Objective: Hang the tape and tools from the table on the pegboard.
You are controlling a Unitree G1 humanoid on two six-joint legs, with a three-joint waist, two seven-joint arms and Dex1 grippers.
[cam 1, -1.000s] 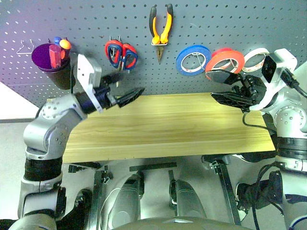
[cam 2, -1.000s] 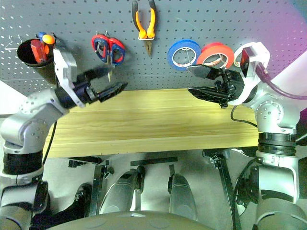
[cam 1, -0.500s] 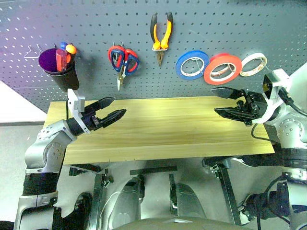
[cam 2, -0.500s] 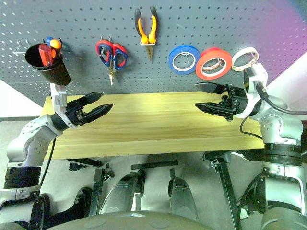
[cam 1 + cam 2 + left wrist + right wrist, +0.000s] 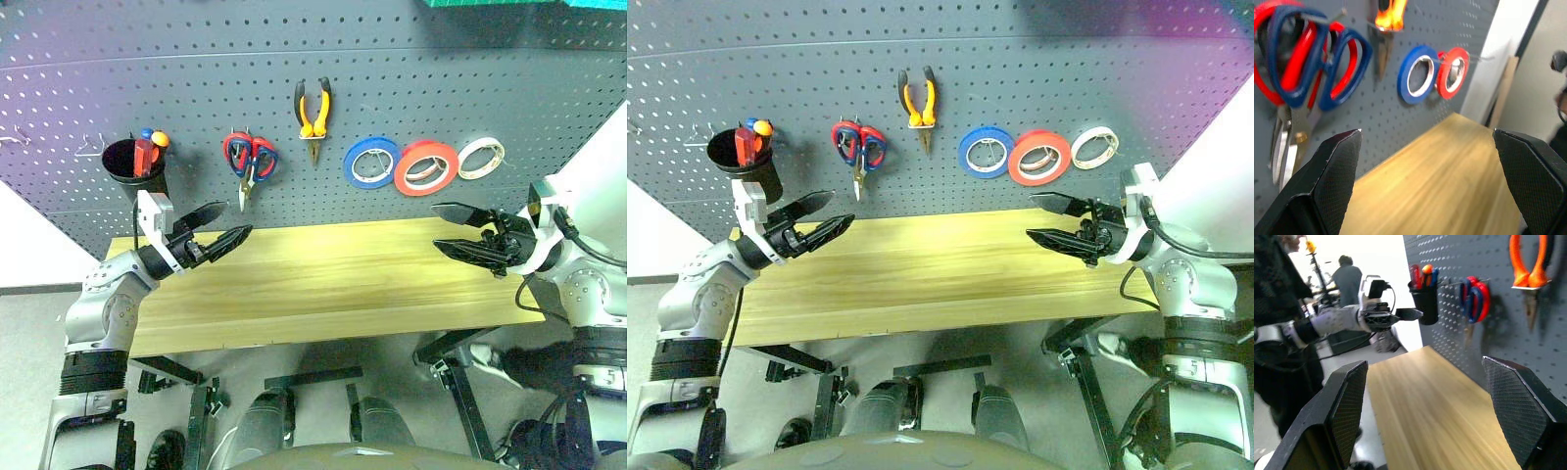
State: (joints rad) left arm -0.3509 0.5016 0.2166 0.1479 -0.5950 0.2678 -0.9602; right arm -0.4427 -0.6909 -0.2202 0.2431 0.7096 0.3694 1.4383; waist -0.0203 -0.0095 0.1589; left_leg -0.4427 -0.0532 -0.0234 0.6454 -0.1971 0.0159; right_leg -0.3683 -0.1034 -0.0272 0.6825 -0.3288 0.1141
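On the pegboard (image 5: 441, 69) hang the yellow-orange pliers (image 5: 313, 110), the dark-blue scissors (image 5: 1332, 63) overlapping a red-handled pair, and the orange-red tape (image 5: 426, 167). The red-handled screwdriver (image 5: 144, 154) stands in a black cup (image 5: 132, 168) hooked to the board. The table (image 5: 333, 284) lies bare below. My left gripper (image 5: 235, 217) hovers open over the table's left end, below the scissors, holding nothing. My right gripper (image 5: 436, 225) is open and empty above the right end, under the tape, pointing left.
A blue tape roll (image 5: 370, 162) and a white roll (image 5: 481, 158) flank the orange-red one. A bare wire hook (image 5: 90, 147) sits left of the cup. A person (image 5: 1347, 276) stands far off beyond the table's left end.
Both open grippers have sunk a little, still well above the table, drawing slightly outward. The camera has tilted up, showing more of the board.
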